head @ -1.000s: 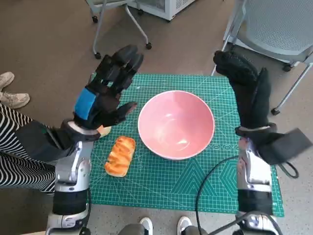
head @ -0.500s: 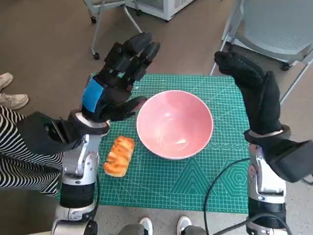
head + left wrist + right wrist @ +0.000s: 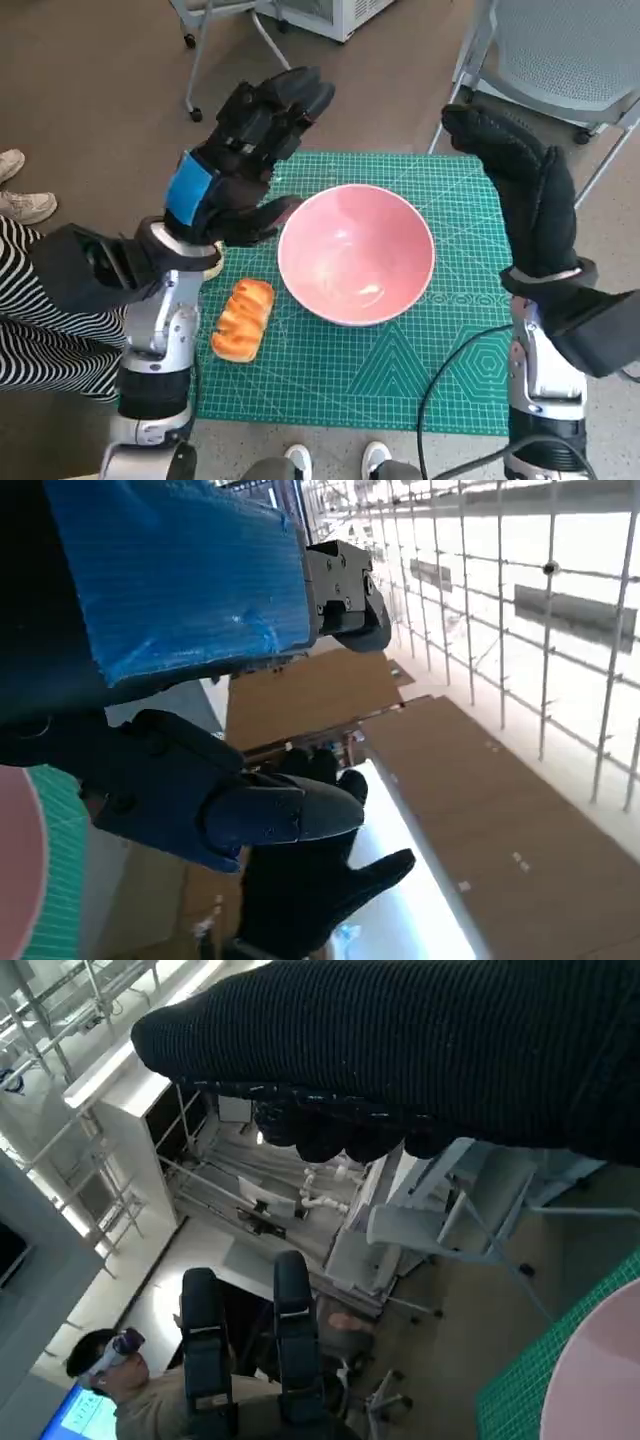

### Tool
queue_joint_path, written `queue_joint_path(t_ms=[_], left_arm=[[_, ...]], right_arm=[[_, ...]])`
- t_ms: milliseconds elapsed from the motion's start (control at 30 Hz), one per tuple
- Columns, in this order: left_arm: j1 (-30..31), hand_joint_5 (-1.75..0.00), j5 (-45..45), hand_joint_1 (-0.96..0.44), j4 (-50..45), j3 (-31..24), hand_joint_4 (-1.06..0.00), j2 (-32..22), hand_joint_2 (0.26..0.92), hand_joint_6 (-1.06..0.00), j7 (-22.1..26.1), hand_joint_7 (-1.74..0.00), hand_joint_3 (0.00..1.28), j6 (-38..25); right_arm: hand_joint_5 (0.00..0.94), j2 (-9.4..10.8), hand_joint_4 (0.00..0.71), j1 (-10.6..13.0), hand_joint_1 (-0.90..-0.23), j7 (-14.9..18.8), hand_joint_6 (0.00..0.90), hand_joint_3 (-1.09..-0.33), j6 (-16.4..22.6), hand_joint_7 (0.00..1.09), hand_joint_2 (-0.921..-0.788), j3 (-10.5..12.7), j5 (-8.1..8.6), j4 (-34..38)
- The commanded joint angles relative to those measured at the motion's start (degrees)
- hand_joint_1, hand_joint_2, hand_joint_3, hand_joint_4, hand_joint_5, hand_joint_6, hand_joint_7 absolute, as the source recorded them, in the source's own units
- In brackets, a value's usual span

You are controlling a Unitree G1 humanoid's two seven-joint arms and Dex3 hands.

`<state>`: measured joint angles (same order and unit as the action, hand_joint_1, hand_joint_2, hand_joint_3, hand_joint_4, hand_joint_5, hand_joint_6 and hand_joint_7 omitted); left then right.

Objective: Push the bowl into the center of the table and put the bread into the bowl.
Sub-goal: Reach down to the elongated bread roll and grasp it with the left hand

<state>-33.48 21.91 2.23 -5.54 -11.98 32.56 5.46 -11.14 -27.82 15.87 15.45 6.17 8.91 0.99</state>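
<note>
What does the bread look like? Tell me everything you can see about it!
The bread is a small golden-brown loaf, shiny on top, with darker ridges across it like a pull-apart roll. It lies flat on the green cutting mat, a bit tilted, just beside the pink bowl on the robot's left side, not inside it. It looks whole. Nothing holds it: the left hand is raised above the mat with fingers spread.

Bread (image 3: 244, 319) left of bowl (image 3: 356, 253) — on mat (image 3: 420, 350)
</note>
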Motion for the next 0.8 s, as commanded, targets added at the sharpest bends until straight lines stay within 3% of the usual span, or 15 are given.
queue_joint_path(t_ms=[33,267,467,600,800], left_arm=[[-1.63,-0.34,-1.78,-0.58,1.53,-2.07,0.0,-6.31,0.771,0.0,4.03,-0.66,0.49,3.63],[-5.83,-0.41,-6.2,-0.49,10.77,-3.04,0.0,-18.24,0.724,0.0,14.81,-0.68,0.46,15.18],[-7.51,-0.43,-11.96,-0.32,18.54,-1.55,-0.06,-24.93,0.625,-0.01,19.32,-0.79,0.33,29.15],[-8.01,-0.25,-18.71,-0.22,22.77,0.1,-0.23,-28.89,0.661,-0.2,19.05,-0.64,0.13,42.08],[-9.97,-0.05,-29.44,-0.2,28.44,2.03,-0.46,-33.17,0.687,-0.53,16.3,-0.26,0.01,59.44]], right_arm=[[0.019,0.24,0.214,2.04,-0.759,-0.47,0.063,-0.696,-0.86,0.64,-0.921,-0.33,-0.16,-0.12],[0.018,0.52,0.218,2.1,-0.762,-0.19,0.065,-0.693,-0.46,0.63,-0.921,0.01,0.94,0.94],[0.017,1.01,0.219,2.04,-0.774,-0.55,0.067,-0.69,-0.78,0.63,-0.921,0.05,1.09,1.29],[0.015,1.43,0.219,2.09,-0.763,-0.77,0.066,-0.692,-1.09,0.63,-0.921,-0.02,1.09,1.07],[0.014,1.66,0.219,2.17,-0.753,-0.57,0.067,-0.694,-1.17,0.63,-0.921,0.17,1.4,1.13]])
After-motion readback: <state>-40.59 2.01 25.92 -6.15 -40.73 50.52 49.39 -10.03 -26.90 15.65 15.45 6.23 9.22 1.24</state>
